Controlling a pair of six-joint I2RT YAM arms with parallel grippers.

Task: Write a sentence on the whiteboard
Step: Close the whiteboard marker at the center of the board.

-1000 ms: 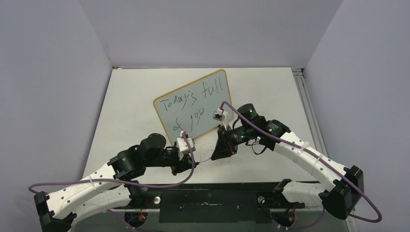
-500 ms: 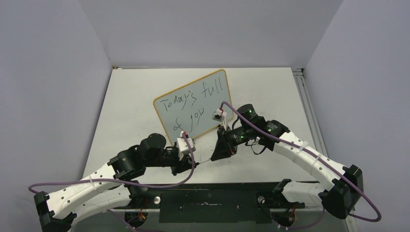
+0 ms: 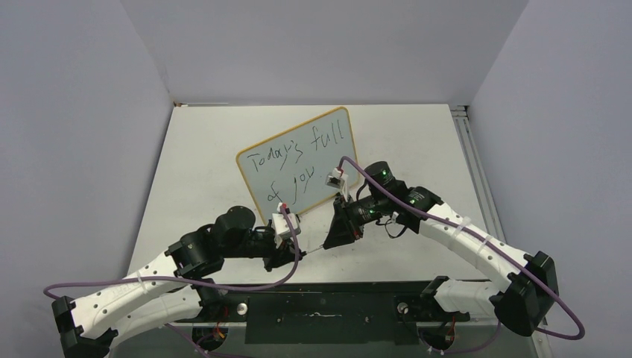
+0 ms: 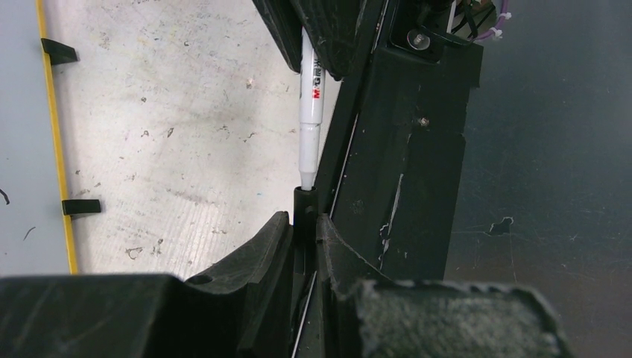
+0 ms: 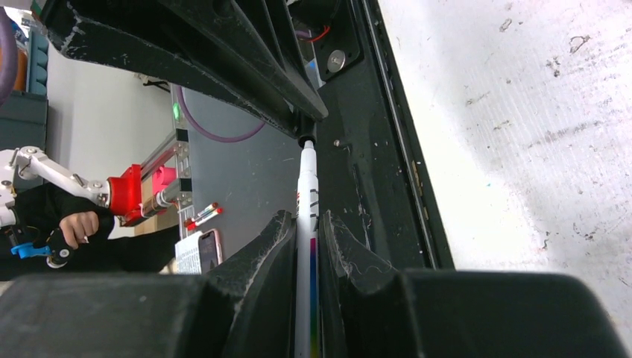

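One marker, left hand, right hand, apparently near table edge

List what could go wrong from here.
1. The marker only meets the cap at its mouth, with the right claw on the barrel and the left claw on the cap. A skewed push could jam it or slip it loose.
2. Both claws work close to the whiteboard; a swing could smear the sentence.

A white marker pen is stretching from the right gripper to its black cap at the left gripper, over a scuffed table.
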